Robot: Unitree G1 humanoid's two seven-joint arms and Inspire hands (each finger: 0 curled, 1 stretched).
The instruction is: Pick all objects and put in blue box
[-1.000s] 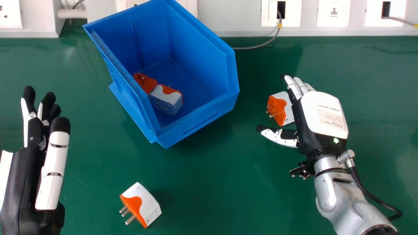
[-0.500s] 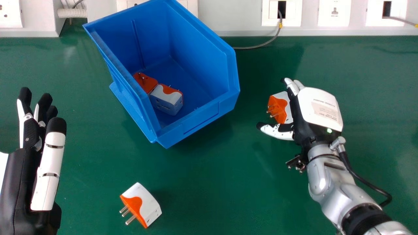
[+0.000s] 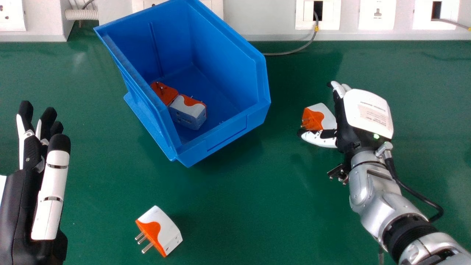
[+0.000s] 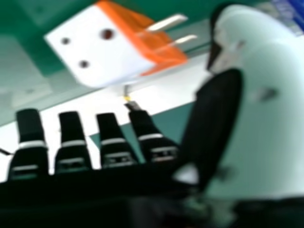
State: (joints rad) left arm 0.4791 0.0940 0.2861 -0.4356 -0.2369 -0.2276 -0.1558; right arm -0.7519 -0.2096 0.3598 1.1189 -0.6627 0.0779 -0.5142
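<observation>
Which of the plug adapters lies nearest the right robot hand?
The adapter right of the blue box, beside the right robot hand. Two others lie inside the box; the fourth lies in front of it.

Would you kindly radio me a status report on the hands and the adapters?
Right robot hand open beside loose adapter; left robot hand open, empty. Two adapters in blue box; nothing visibly blocking.

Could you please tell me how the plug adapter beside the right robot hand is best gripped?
I'd grip its white body from the right, with the right robot hand's thumb on the near side and fingers on the far side. The body is blocky, and its metal prongs point left, away from that approach.
</observation>
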